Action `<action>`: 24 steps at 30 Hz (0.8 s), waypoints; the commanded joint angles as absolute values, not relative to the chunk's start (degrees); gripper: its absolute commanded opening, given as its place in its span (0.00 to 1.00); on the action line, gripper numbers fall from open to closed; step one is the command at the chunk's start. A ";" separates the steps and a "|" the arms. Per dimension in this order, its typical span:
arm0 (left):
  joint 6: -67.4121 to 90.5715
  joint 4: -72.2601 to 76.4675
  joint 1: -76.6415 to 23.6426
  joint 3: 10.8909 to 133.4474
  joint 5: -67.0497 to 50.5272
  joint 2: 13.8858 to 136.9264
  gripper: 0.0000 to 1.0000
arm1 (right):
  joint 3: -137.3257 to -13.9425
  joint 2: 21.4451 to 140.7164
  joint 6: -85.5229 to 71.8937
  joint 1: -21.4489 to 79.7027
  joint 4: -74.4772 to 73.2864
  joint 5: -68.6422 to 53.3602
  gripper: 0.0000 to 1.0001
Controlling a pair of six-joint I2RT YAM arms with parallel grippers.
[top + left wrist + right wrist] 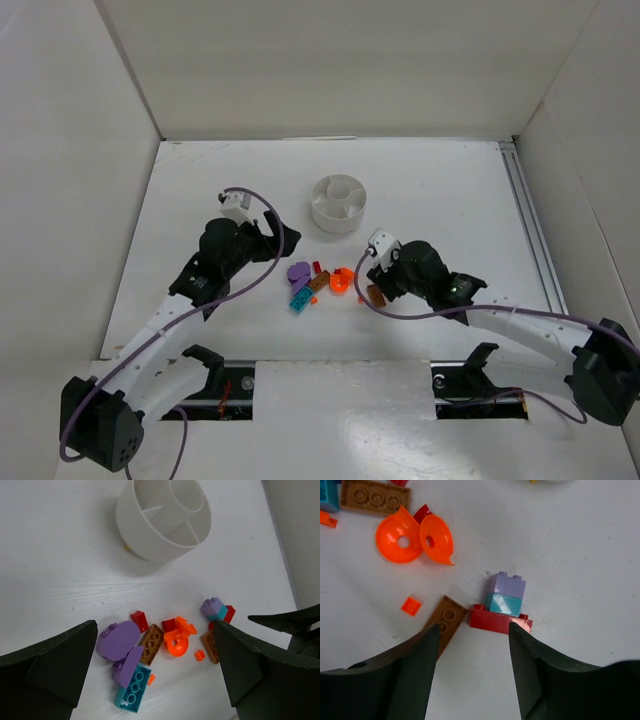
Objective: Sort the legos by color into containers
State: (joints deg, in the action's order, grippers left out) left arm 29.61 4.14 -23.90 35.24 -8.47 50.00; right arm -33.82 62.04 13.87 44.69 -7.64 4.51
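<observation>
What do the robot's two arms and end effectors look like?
The left arm and right arm have white links, black joints and a looping purple cable each. The left end effector and right end effector have dark, wedge-shaped fingers.

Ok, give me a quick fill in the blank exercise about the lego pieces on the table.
1. Between the lilac brick and the red brick sits a ___ brick.
2. The two funnel-shaped pieces are ___.
3. The flat plate beside the purple disc is ___.

Missing words: teal; orange; brown.
</observation>
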 commanded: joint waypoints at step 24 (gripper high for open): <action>30.94 -1.32 -31.03 34.63 3.34 52.03 1.00 | -25.75 64.51 -4.39 51.86 -3.60 3.86 0.78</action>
State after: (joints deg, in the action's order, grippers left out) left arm 30.98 -2.07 -30.76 35.18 1.91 52.82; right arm -25.41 63.96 -2.98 51.46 -5.85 3.79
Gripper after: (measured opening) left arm 0.997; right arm 0.775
